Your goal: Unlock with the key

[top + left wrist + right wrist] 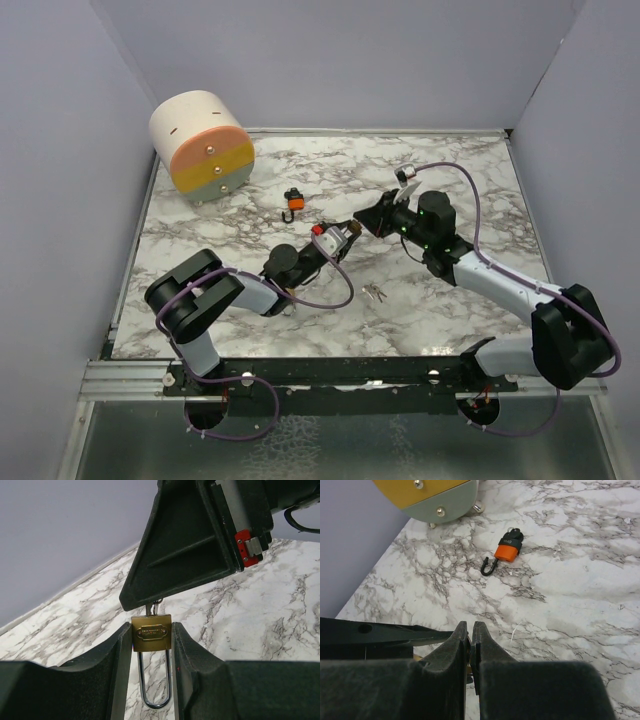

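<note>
While the left pincer (335, 240) clamps the padlock (151, 632) above the bench's (450, 310) middle and the right pincer (470, 630), closed on the key (154, 608), meets its keyhole, an off-axis twist could bend the key or wrench the padlock loose.

My top camera looks down from above and behind the rig, far enough back to take in the whole marble surface (300, 180) and the walls (350, 60) around it. The left wrist camera rides low and sights along its own jaws. It is very near the brass padlock (151, 632) and the key (154, 608) just above it. The right wrist camera looks down over its jaws toward the far left corner from farther off. It shares the orange lock (508, 550) and round drawer box (437, 502) with the top view. The padlock shows in 2 views, top and left wrist.
</note>
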You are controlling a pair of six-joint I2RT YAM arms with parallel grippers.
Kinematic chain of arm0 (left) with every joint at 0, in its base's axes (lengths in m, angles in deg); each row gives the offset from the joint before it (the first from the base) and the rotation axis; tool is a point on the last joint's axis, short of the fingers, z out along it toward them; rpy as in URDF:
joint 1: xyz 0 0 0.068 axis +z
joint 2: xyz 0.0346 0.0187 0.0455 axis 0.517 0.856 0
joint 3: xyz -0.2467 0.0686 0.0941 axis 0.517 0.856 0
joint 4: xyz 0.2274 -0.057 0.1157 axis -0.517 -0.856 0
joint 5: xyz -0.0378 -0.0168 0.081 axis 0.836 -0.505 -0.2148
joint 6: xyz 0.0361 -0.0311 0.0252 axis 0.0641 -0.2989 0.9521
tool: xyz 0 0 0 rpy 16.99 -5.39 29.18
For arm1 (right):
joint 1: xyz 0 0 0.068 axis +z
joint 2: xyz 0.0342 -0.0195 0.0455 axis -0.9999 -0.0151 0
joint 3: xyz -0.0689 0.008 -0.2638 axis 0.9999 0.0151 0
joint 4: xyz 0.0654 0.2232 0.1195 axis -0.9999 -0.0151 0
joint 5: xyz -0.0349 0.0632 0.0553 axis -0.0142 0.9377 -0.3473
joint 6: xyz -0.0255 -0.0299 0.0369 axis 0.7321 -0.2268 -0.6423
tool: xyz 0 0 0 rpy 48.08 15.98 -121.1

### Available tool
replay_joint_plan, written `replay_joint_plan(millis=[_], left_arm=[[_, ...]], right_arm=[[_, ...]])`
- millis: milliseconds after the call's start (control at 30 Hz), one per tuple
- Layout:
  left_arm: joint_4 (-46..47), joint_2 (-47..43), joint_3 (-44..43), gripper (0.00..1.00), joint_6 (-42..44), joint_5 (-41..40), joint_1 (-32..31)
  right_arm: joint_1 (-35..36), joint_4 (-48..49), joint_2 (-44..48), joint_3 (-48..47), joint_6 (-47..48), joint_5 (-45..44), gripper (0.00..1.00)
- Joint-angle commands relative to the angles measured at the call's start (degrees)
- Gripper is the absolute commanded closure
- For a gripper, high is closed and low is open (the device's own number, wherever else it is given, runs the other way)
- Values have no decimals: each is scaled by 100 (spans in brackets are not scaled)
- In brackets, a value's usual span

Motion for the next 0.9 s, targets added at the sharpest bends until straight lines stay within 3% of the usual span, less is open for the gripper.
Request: replay_joint_plan(millis=[0,233,467,867], left_arm=[[1265,-250,-253,100,175,545,-61],[1189,-273,-417,100,227,733,-58],[570,-492,-775,100,298,245,-28],[1298,-388,-676,100,-64,977,32]], right_arm=[[127,-297,-240,-3,-220,609,98],[127,-426,-404,-200,-280,769,98],[122,-540,-344,-168,-328,811,98],[126,-422,-326,-237,-540,743,92]])
